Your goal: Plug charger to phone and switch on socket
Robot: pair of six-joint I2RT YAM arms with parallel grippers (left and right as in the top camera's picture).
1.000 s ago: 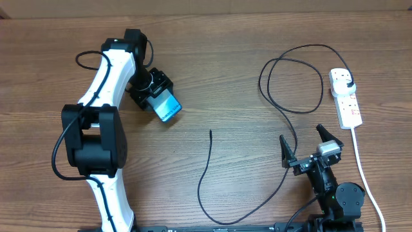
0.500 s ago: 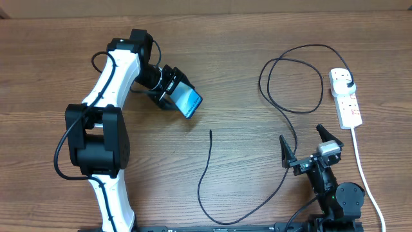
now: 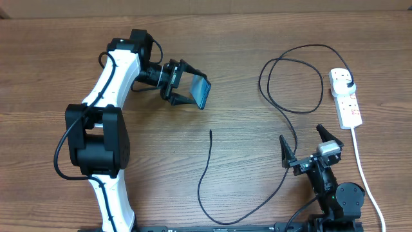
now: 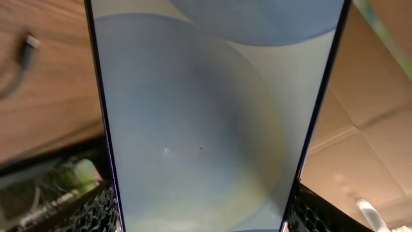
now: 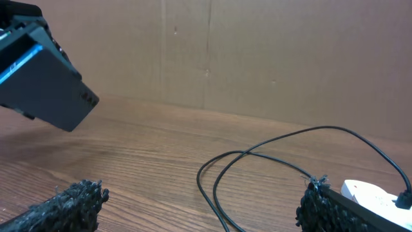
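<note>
Left hand (image 3: 190, 92) pinching phone (image 3: 201, 93), held off the table (image 3: 257, 38), tilted on edge. Right hand (image 3: 309, 147) spread, empty. Charger (image 3: 207, 161) tip loose on table, socket (image 3: 346, 98) far right.

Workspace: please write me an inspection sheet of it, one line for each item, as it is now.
Surface: wooden table, brown.
Job's things: phone held off the table, tilted; socket lies on the right side, switch state too small to tell.
Clutter: nothing seen.
Grippers: left gripper, jaws shut on the phone; right gripper, jaws open, empty.
Cables: charger plugged into the socket, looping over the table, its free tip lying apart from the phone; white cord runs from the socket toward the near edge.
Surroundings: cardboard wall behind the table.
</note>
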